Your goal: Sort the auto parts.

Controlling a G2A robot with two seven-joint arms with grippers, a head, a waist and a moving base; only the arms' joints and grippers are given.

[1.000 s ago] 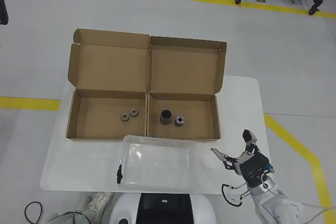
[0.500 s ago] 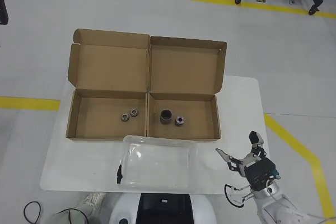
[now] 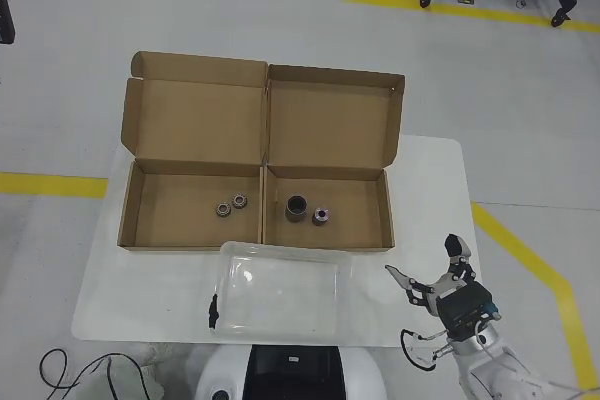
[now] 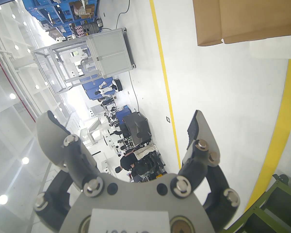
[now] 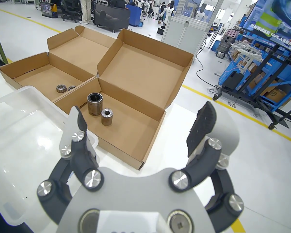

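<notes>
Two open cardboard boxes sit side by side on the white table (image 3: 430, 180). The left box (image 3: 145, 215) holds two small bearings (image 3: 231, 205), the right box (image 3: 370, 215) a dark metal sleeve (image 3: 297, 207) and a small purple-topped bushing (image 3: 322, 214). In the right wrist view the sleeve (image 5: 94, 104) and bushing (image 5: 107, 116) stand upright, with the bearings (image 5: 61, 88) beyond them. My right gripper (image 3: 427, 262) (image 5: 141, 112) hangs open, holding nothing, over the table's near right corner. My left gripper (image 4: 123, 120) is open with nothing in it, off the table, facing the floor.
A clear plastic tray (image 3: 280, 248) lies in front of the boxes, at the table's near edge; its rim (image 5: 34, 90) is close to my right gripper. Both box lids (image 3: 330, 110) lie open at the back. Bare tabletop runs right of the boxes.
My right gripper has drawn back a little toward the table's near right corner, still open. The parts in the boxes have not moved.
</notes>
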